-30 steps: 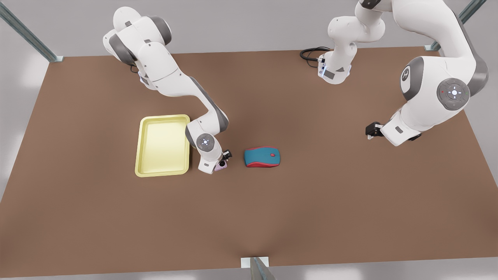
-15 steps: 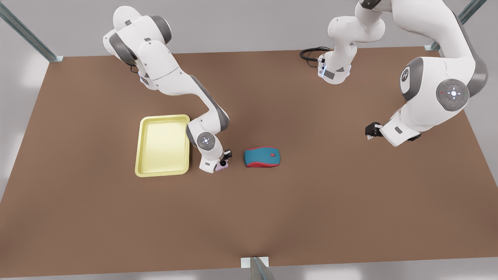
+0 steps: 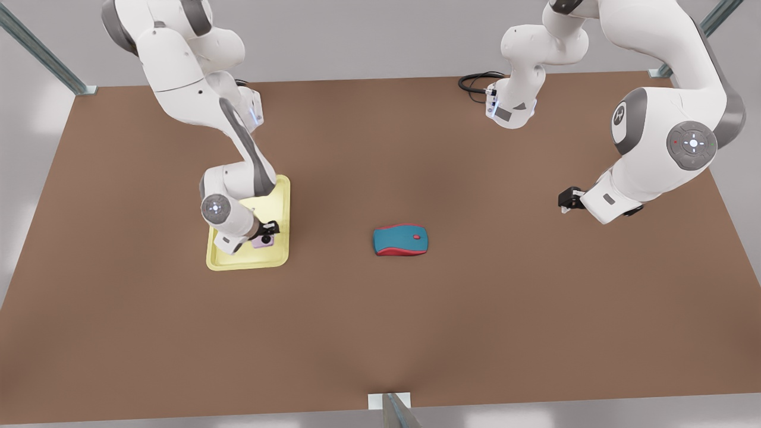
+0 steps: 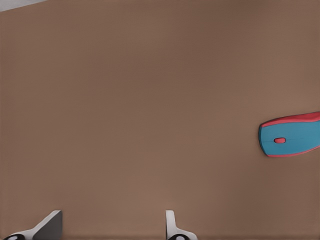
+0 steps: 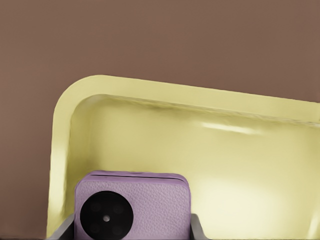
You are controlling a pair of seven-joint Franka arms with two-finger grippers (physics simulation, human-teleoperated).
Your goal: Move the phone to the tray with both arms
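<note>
1. On the front view's left half of my brown table (image 3: pixel 475 327), my right arm (image 3: pixel 196 71) reaches down over the tray.
2. My left arm (image 3: pixel 666 119) waits at the front view's right, well apart from everything loose.
3. Tray (image 3: pixel 247 261): pale yellow, flat on the table; my right wrist view shows its rounded corner and raised rim (image 5: pixel 62 115).
4. Mouse (image 3: pixel 400 240), teal and red, sits on the table between the two grippers, nearer the tray; it also shows in my left wrist view (image 4: pixel 292 135).
5. My right gripper (image 3: pixel 266 233) is over the tray's inside, pinching the phone between its fingers (image 5: pixel 197 230).
6. My left gripper (image 3: pixel 566 200) hangs over bare table, fingers (image 4: pixel 50 225) spread with nothing between them.
7. Phone (image 3: pixel 263 241): lilac, held in my right gripper over the tray's floor, near the corner; can't tell if it touches. Round black lens faces my right wrist camera (image 5: pixel 132 205).
</note>
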